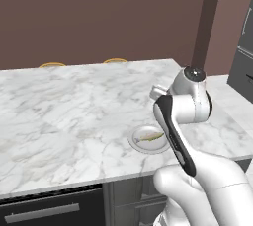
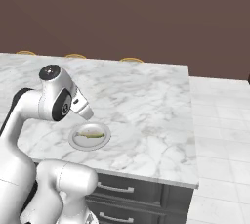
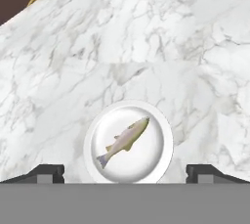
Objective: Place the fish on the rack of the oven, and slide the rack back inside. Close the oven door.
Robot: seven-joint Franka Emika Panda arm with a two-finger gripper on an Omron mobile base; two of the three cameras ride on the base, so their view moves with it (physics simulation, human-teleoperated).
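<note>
Right now the pincer (image 3: 125, 171) is spread wide and holds nothing, hanging just above the plate (image 3: 161, 157). On the middle of the plate lies the fish (image 3: 123, 141), slanted. It looks small, light, maybe slippery and soft, so pinch it gently across its thick middle. Past the plate the marble surface (image 3: 146, 37) stretches away.
</note>
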